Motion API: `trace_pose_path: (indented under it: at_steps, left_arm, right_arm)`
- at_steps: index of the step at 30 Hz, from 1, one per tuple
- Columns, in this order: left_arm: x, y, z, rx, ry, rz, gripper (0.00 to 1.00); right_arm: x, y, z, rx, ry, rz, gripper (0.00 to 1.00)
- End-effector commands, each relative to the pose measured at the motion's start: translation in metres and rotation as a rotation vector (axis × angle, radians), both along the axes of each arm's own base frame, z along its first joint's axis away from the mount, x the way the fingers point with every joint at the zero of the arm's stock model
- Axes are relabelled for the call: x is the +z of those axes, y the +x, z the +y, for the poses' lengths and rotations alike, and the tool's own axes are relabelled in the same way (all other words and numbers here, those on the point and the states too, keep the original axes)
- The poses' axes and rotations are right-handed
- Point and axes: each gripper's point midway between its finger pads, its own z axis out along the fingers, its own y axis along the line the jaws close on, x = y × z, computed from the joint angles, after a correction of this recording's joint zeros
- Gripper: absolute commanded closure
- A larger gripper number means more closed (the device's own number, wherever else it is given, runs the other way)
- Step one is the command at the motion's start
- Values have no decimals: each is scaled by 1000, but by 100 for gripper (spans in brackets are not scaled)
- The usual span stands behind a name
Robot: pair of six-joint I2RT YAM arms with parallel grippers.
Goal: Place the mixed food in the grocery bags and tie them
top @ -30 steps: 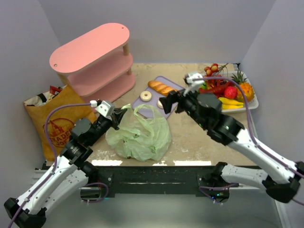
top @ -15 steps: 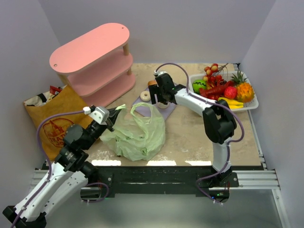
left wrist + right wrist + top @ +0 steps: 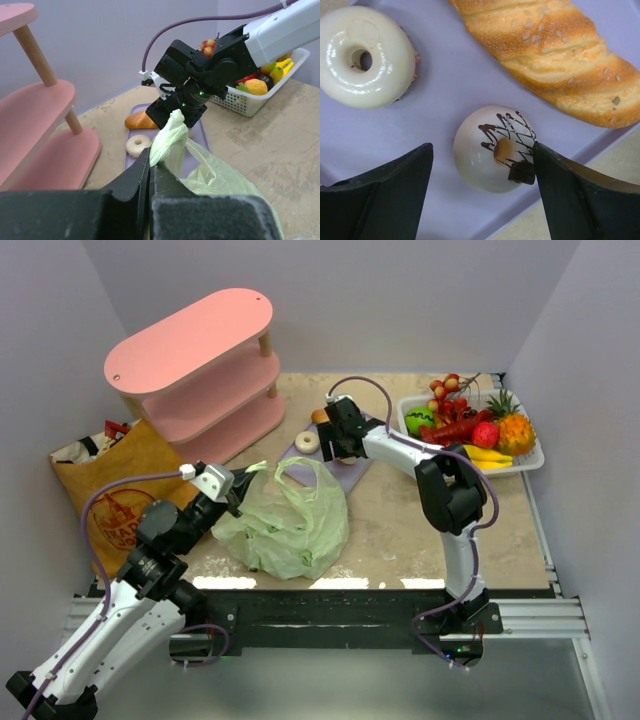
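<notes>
The pale-green plastic grocery bag [image 3: 290,532] lies crumpled on the table. My left gripper [image 3: 240,490] [image 3: 150,166] is shut on one twisted handle [image 3: 171,136] and holds it up; the other handle loop [image 3: 300,470] stands free. My right gripper [image 3: 337,448] [image 3: 482,162] hangs low over the purple tray [image 3: 450,85], open. Its fingertips stand on either side of a white domed pastry [image 3: 490,150] with chocolate lines, the right fingertip close against it. A white donut [image 3: 367,62] [image 3: 307,441] and a golden bread loaf [image 3: 555,55] lie beside it. The brown paper bag [image 3: 115,502] leans at the left.
A pink three-tier shelf [image 3: 195,370] stands at the back left. A white basket [image 3: 526,462] of fruit sits at the back right. Red packets [image 3: 116,429] stick out of the paper bag's top. Walls close in on both sides.
My right arm lowered over the domed pastry, its jaws narrowing slightly. My left gripper pulled the bag handle a little left.
</notes>
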Motion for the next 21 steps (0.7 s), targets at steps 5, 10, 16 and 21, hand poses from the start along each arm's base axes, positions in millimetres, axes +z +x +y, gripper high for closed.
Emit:
trace_pose_path:
  at_steps: [5, 10, 16, 21]
  left_arm:
    - [7, 0, -1, -9, 5, -43, 100]
    - [8, -1, -3, -19, 4, -44, 100]
    - [10, -3, -3, -24, -2, -55, 100]
    - [13, -4, -1, -19, -10, -63, 100]
  right_arm:
    - [-10, 3, -15, -35, -65, -17, 39]
    - [15, 4, -20, -40, -62, -70, 76]
    - [170, -24, 0, 87, 245, -334, 83]
    - [268, -107, 39, 456, 644, -491, 90]
